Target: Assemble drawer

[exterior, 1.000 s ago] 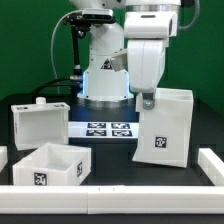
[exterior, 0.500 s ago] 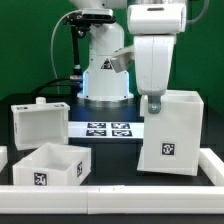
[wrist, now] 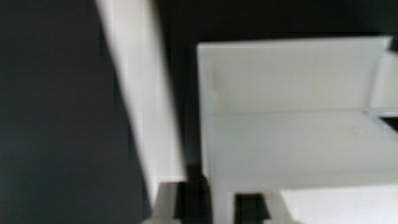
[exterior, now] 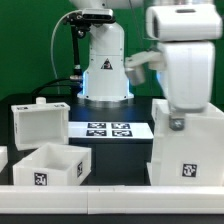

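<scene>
From the exterior view I see the drawer's casing (exterior: 190, 150) at the exterior view's right, roughly upright on the black table (exterior: 110, 108). It is close behind the white front rail (exterior: 100, 190), with its tag (exterior: 187, 170) facing the camera. My gripper (exterior: 178, 122) reaches down onto the casing's top edge, at the corner nearer the exterior view's left. At the exterior view's left, well apart from the casing, are two trays. The rear tray (exterior: 40, 125) has a knob (exterior: 38, 100) on top, and the front tray (exterior: 55, 160) lies open side up. The marker board (exterior: 108, 128) lies flat between the trays and the casing.

The wrist view is blurred. The casing (wrist: 294, 100) fills one side as a white box over the dark table (wrist: 54, 110). The gripper (wrist: 201, 208) shows as two dark fingers (wrist: 169, 205) with a white wall of the casing between them, so I read it as clamped on that wall.
</scene>
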`<state>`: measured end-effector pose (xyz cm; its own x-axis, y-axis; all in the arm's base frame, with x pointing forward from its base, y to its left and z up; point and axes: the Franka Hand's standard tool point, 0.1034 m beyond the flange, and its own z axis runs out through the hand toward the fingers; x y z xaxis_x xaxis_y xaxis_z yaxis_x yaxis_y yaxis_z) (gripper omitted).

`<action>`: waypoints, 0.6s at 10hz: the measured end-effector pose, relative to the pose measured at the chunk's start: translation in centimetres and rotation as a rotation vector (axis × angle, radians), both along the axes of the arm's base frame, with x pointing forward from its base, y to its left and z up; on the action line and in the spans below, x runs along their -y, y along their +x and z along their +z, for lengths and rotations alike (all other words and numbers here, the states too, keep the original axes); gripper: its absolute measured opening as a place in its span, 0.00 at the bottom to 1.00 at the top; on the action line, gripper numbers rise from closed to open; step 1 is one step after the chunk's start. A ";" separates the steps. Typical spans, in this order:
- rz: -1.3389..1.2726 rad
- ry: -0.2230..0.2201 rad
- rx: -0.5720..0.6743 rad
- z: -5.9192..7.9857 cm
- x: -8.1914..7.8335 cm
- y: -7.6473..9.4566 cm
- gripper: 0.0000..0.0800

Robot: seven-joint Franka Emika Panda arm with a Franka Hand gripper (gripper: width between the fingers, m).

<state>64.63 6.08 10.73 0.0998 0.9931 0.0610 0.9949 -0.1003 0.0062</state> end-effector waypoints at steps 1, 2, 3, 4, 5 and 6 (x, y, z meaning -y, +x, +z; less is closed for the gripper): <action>0.018 -0.005 0.019 0.3 -0.5 1.1 0.04; 0.015 -0.006 0.018 0.3 -0.3 1.1 0.04; 0.013 -0.006 0.017 0.3 -0.2 1.1 0.04; 0.013 -0.006 0.017 0.3 -0.2 1.1 0.04; 0.012 -0.006 0.017 0.2 -0.2 1.1 0.04; 0.012 -0.006 0.016 0.2 -0.1 1.1 0.04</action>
